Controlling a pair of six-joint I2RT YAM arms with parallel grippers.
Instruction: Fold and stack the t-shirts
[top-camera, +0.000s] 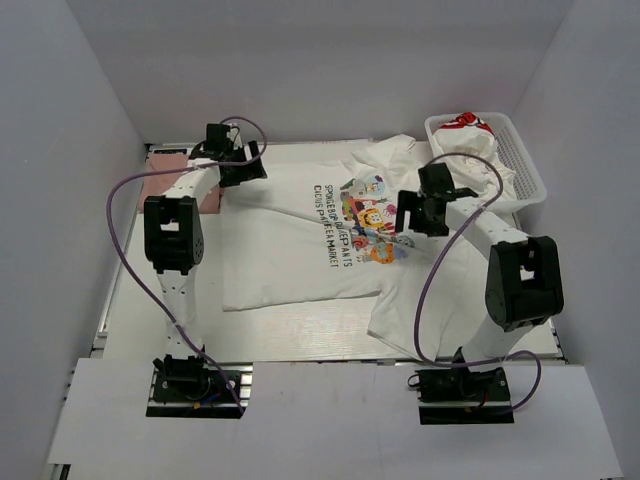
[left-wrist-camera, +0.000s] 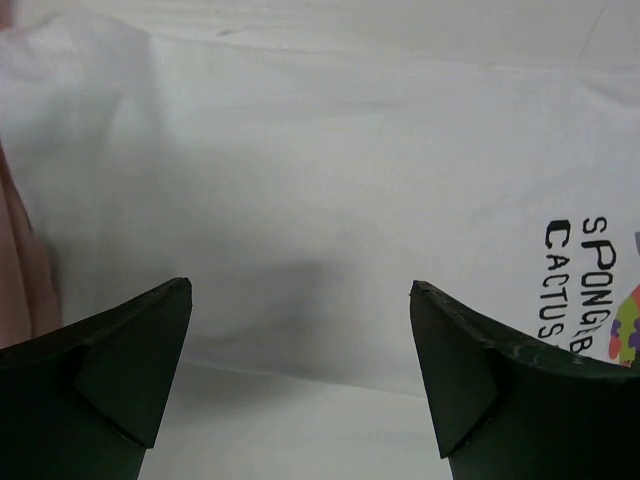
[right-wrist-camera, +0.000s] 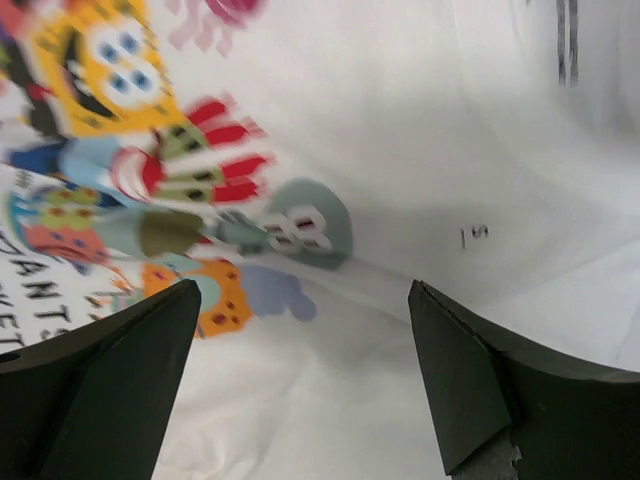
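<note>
Top view, near edge: pale table (top-camera: 300, 345) with bare strip at bottom centre. Cartoon t-shirt (top-camera: 290, 240) spread flat mid-frame, turned sideways, plain white part at left, colourful print and dark lettering at right of centre. Its own shoulder and sleeve lie lower right, rumpled. In the right wrist view it shows small black marks at right. Right gripper (right-wrist-camera: 300, 300) sits over the right end of the print, centre-right of the top view, jaws spread wide, nothing between them, cloth visible through the gap; whether the fingertips touch the cloth, can't tell. Left gripper (left-wrist-camera: 300, 300) is at upper left of the top view, over the plain white edge of the cartoon t-shirt, jaws likewise wide apart and holding nothing; lettering is at the right edge of its wrist view. Pink t-shirt (top-camera: 170, 185) lies far left, partly under the left arm, just beside the cartoon shirt's edge. Far upper right: white mesh basket (top-camera: 525, 160) holding a bunched white t-shirt with red print (top-camera: 465, 128).
</note>
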